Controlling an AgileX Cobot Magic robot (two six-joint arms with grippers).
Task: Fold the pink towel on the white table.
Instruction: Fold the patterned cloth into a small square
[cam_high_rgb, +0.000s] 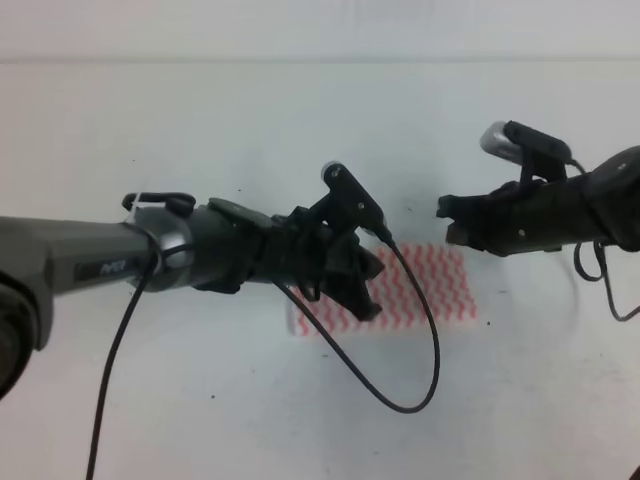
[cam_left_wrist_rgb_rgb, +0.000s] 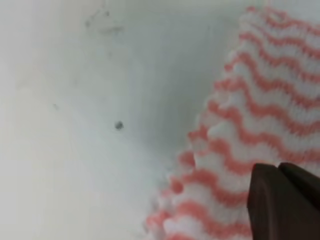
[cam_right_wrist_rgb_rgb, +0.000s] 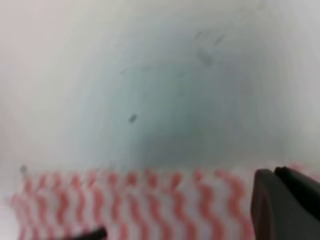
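Observation:
The pink towel lies flat on the white table as a long rectangle, a little right of the middle. My left gripper hangs low over the towel's left part, its jaws shut and holding nothing. In the left wrist view one of its fingers sits just above the towel's thick wavy edge. My right gripper hovers shut above the towel's far right corner, clear of the cloth. In the right wrist view the towel runs along the bottom beside one of the fingers.
A black cable loops down from the left arm over the towel's front edge. Another cable hangs from the right arm at the right border. Bare white table surrounds the towel, with a few dark specks.

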